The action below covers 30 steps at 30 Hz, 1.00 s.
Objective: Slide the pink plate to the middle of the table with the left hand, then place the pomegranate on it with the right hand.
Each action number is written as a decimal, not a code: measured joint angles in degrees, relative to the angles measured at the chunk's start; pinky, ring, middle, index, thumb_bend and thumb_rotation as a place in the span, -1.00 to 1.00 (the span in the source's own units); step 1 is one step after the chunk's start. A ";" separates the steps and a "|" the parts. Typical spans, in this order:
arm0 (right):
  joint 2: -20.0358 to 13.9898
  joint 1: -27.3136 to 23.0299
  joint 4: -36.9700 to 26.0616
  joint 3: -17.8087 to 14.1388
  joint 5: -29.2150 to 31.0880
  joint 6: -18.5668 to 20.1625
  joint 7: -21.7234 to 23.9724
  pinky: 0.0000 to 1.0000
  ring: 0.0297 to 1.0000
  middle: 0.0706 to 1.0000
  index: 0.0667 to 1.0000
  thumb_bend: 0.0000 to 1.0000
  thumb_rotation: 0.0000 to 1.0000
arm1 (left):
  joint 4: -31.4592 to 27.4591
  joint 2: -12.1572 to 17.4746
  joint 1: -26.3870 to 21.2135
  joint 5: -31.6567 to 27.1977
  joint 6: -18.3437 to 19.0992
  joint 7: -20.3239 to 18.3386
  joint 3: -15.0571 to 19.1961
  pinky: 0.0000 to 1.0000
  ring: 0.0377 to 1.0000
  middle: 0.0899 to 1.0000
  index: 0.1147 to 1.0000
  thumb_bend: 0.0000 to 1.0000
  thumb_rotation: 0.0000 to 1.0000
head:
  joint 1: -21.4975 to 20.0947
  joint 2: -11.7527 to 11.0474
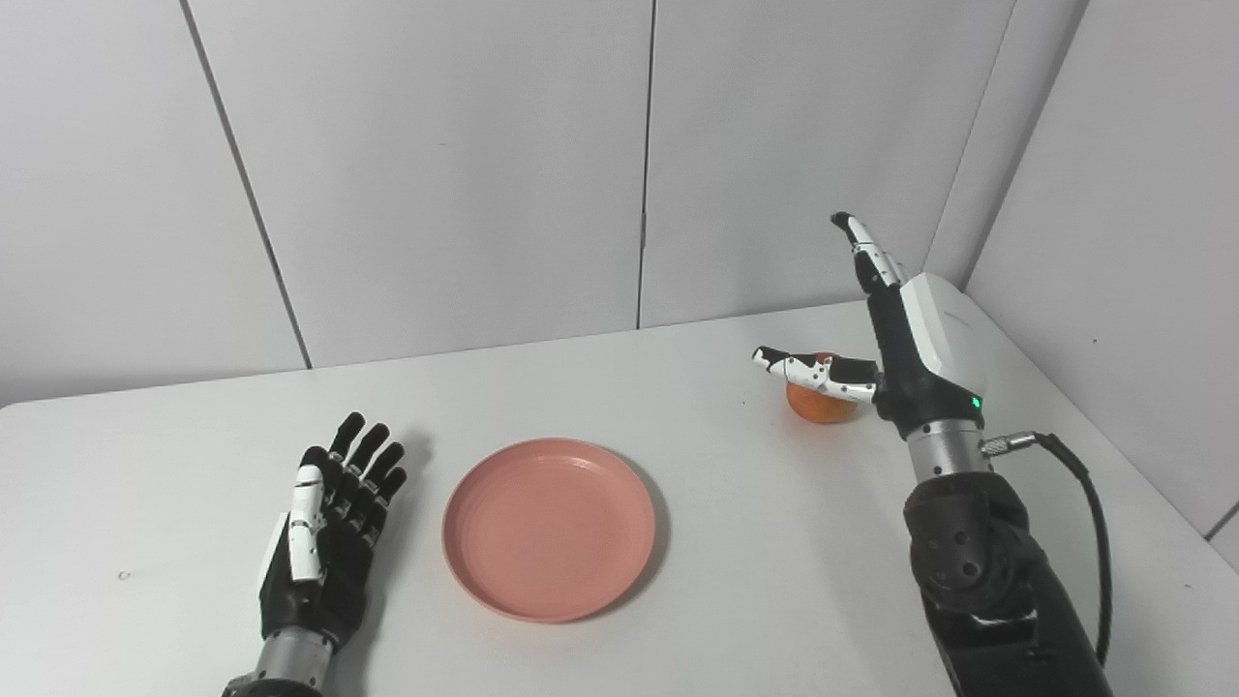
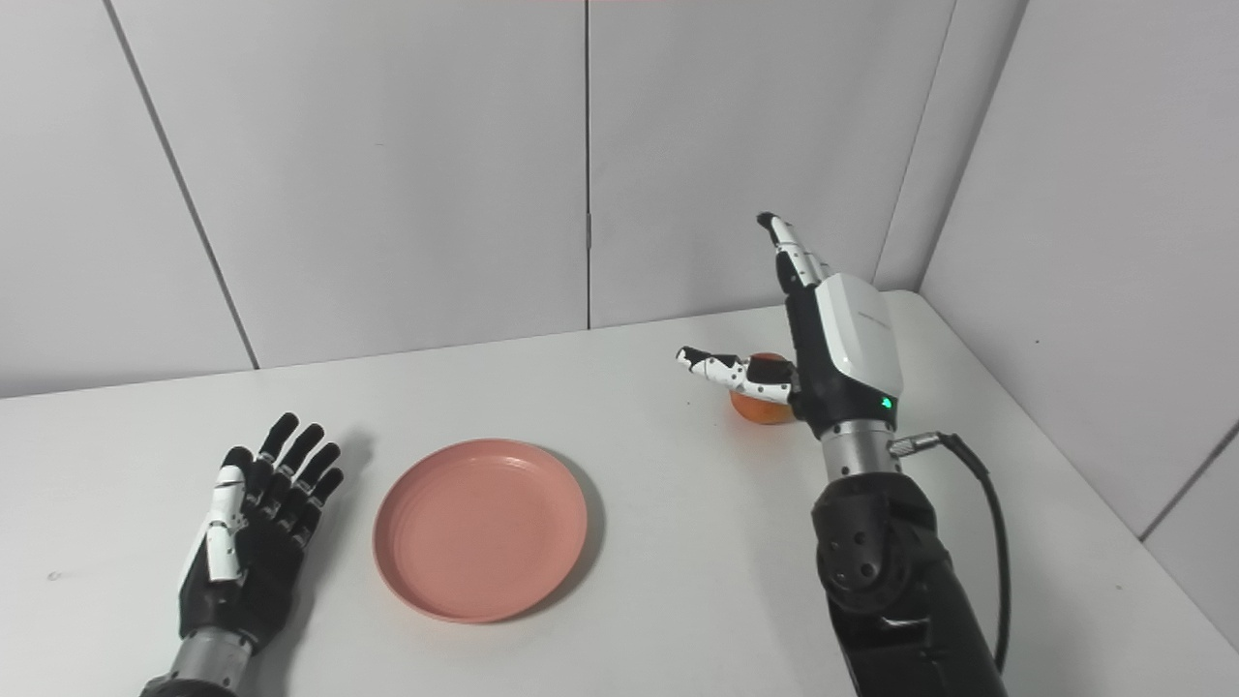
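- The pomegranate, a small round orange-red fruit, sits on the white tabletop toward the far right, well apart from the pink plate
- You should expect it to be firm and smooth-skinned, with some weight for its size and prone to roll; judge it sturdy enough for a snug grip, best taken around its widest part from both sides
- Your right hand stands upright just beside the fruit, its fingers stretched up and wide, holding nothing
- The thumb crosses in front of the top of the pomegranate, hiding part of it; you cannot tell from either view whether it touches the skin
- The fruit lies low at the palm side of the right hand, not yet enclosed, so the fingers would have to curl down around it
- The pink plate lies flat near the middle of the tabletop, bare; it looks light, stiff and easy to slide
- Your left hand rests palm-up just beside the plate's left rim, fingers spread and clear of it
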 measured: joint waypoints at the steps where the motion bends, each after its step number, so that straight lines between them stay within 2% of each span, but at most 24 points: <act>1: -0.24 -0.08 0.33 0.00 -0.15 0.16 0.11 0.60 0.79 0.87 0.86 0.86 -0.30 | 0.00 0.04 0.00 -0.11 0.01 -0.01 0.04 0.91 0.86 0.87 0.85 -0.19 1.00 | 0.00 0.09; 6: -2.10 -0.33 2.57 0.01 -0.99 0.54 1.11 0.59 0.79 0.89 0.87 0.87 -0.29 | 0.01 0.36 0.00 -0.78 0.41 -0.06 0.20 0.91 0.85 0.86 0.84 -0.19 1.00 | 0.00 0.18; 12: -3.31 -0.94 6.11 0.17 -1.24 1.21 2.24 0.53 0.75 0.88 0.88 0.89 -0.12 | -0.06 0.53 -0.03 -0.83 0.80 -0.07 0.15 0.90 0.84 0.86 0.84 -0.19 1.00 | 0.09 0.44; 23: -3.98 -3.97 16.14 0.94 0.53 1.76 3.08 0.60 0.77 0.87 0.87 0.97 -0.08 | -0.58 0.66 -0.03 -0.89 1.75 -0.07 0.17 0.91 0.85 0.87 0.84 -0.18 1.00 | 0.09 0.88; 30: -5.74 -5.61 21.94 2.24 2.22 1.75 3.53 0.55 0.75 0.84 0.86 1.00 -0.05 | -0.96 0.67 0.00 -0.85 1.97 -0.04 0.13 0.90 0.85 0.87 0.83 -0.17 1.00 | 0.35 1.23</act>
